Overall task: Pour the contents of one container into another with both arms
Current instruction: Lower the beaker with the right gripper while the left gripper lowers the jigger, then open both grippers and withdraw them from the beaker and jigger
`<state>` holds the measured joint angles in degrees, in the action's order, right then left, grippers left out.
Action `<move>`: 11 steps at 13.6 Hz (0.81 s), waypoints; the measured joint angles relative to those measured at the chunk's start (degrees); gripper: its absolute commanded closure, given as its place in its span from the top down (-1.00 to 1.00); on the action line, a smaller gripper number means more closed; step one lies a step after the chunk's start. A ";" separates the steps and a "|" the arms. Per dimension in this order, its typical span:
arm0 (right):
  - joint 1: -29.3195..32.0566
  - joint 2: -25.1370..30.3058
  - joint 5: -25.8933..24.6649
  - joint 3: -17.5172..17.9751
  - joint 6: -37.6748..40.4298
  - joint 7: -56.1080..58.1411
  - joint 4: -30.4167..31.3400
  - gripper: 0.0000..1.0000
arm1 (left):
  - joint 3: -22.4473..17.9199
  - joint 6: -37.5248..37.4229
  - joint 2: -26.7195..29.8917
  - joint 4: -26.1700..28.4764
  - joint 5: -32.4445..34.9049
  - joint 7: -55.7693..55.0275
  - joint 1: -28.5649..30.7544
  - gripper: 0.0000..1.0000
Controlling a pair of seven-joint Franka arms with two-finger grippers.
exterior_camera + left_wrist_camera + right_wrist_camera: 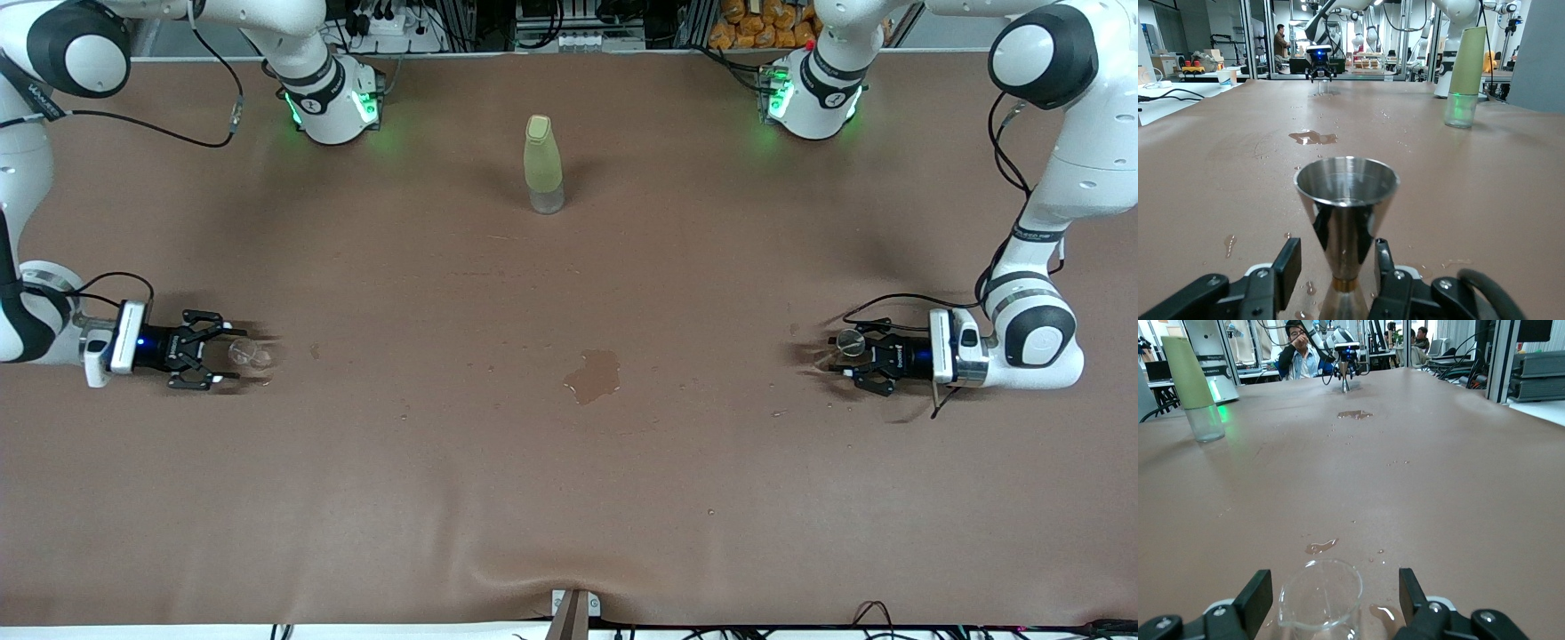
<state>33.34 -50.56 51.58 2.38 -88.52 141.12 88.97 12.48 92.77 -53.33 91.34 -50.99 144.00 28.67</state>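
on table [569, 498]: one cup [250, 354], one jigger [849, 342].

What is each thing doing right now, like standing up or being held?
steel jigger: upright on the table, between the left gripper's open fingers.
glass cup: upright on the table, between the right gripper's open fingers, not clamped.
left gripper: open, low at the table.
right gripper: open, low at the table.
bottle: upright, capped.
puddle: spilled at mid-table.

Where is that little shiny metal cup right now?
The steel jigger stands upright on the table at the left arm's end, between the fingers of the left gripper, which are close beside its waist. A wet patch lies mid-table.
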 measured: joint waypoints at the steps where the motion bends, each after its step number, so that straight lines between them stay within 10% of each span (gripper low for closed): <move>1: 0.39 0.04 -0.12 -0.01 1.78 -1.87 -1.18 0.72 | -0.04 0.00 0.00 -0.25 0.97 -0.01 0.40 0.15; 11: -5.55 15.97 -7.62 1.74 13.79 -54.24 -14.94 1.00 | 1.83 -6.93 3.02 -10.43 7.54 -12.80 6.01 0.14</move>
<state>27.78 -34.59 43.96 4.12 -74.74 86.88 74.02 14.32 85.85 -50.32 80.91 -43.45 131.20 34.68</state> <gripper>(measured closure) 0.000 0.427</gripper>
